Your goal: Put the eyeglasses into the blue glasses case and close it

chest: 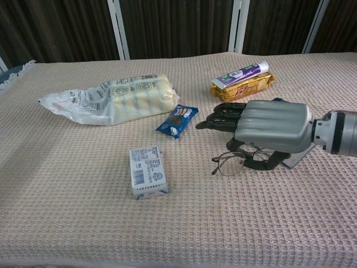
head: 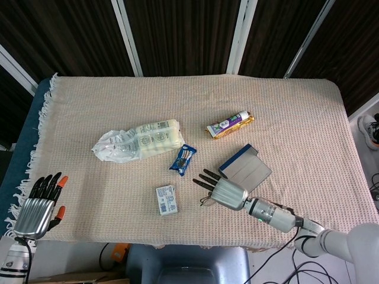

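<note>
The right hand [chest: 271, 127] hangs over the eyeglasses [chest: 231, 163], hemmed by the blue glasses case [head: 244, 167] just beyond and the cookie packet [chest: 177, 120] ahead-left. The small white box [chest: 148, 171] lies near, and bare tabletop [chest: 251, 223] opens toward the front edge.
</note>
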Robot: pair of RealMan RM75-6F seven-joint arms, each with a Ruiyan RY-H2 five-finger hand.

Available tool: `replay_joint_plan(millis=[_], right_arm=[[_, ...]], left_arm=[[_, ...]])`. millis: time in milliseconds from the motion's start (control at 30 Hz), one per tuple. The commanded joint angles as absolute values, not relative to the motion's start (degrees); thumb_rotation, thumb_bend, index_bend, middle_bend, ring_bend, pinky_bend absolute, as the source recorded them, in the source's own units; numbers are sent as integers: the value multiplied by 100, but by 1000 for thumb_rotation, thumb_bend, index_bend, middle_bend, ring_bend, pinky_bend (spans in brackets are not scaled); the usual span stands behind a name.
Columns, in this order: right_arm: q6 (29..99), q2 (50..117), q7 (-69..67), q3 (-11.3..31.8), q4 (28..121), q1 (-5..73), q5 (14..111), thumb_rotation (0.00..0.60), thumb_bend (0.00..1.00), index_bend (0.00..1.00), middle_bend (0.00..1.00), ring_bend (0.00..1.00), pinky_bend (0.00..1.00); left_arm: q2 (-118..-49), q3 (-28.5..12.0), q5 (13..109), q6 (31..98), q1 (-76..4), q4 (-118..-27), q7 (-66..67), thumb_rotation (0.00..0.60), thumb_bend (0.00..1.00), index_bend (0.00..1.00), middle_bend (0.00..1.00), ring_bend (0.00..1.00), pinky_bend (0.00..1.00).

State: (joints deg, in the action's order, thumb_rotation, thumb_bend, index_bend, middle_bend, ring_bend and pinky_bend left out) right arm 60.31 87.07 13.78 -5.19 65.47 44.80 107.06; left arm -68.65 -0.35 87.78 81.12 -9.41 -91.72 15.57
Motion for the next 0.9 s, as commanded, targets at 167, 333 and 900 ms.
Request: replay_joint_plan(millis=[167, 333, 900], right_arm=[[6144, 7940, 1785, -545, 7088, 4399, 10665, 600, 632, 783, 90, 0, 0], [6020, 7438, 2152, -586, 7324, 4336, 10584, 600, 632, 783, 92, 0, 0], [5580, 8171, 1863, -680, 5183, 4274, 10354, 600, 633, 783, 94, 0, 0]], left_arm=[[-6899, -39, 8754, 8096, -946, -9174, 1635, 600, 414, 0, 0, 23, 92], [-6948, -41, 8720, 8051, -963, -9178, 1740, 600, 412, 0, 0, 22, 92], [-7002, -84, 8591, 7961, -1005, -9179, 1853, 600, 415, 0, 0, 23, 92]])
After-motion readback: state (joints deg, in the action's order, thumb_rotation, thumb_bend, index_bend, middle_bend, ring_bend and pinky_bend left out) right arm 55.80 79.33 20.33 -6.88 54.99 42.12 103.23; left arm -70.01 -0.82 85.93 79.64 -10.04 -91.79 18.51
